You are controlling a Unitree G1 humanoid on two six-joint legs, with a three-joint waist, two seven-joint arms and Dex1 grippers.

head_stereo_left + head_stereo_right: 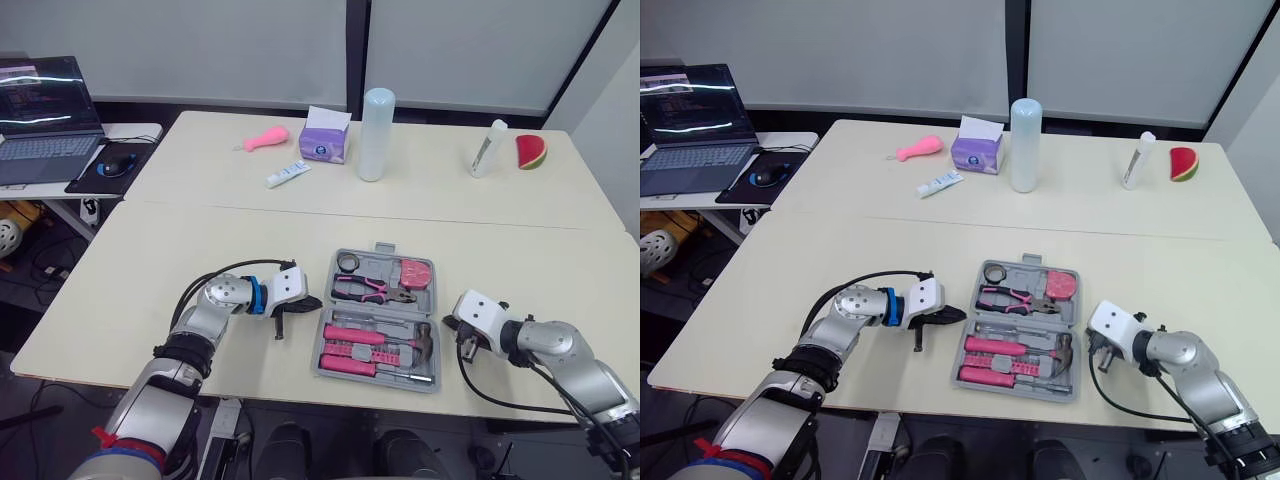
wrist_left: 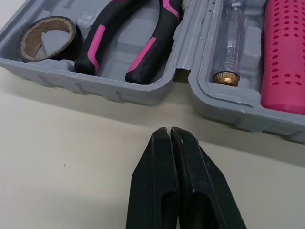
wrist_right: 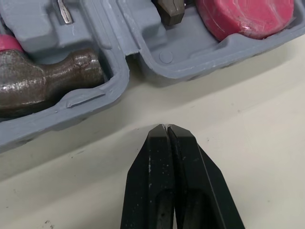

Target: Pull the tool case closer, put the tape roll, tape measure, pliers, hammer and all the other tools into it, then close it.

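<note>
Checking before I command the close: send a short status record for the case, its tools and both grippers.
case: tool case, open, lying flat between the grippers
in case: tape roll, pliers, tape measure, hammer
left gripper: shut, empty, just short of the case's left wall
right gripper: shut, empty, just short of the case's right wall
left to do: close the case

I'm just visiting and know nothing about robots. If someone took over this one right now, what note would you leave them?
Left gripper: shut, empty, just short of the tool case's left side.
Right gripper: shut, empty, just short of its right side.
The case lies open near the table's front edge.
Far half: tape roll, pliers, tape measure. Near half: hammer, other pink-handled tools.
Done: packing looks complete.
Left: close the case.
</note>
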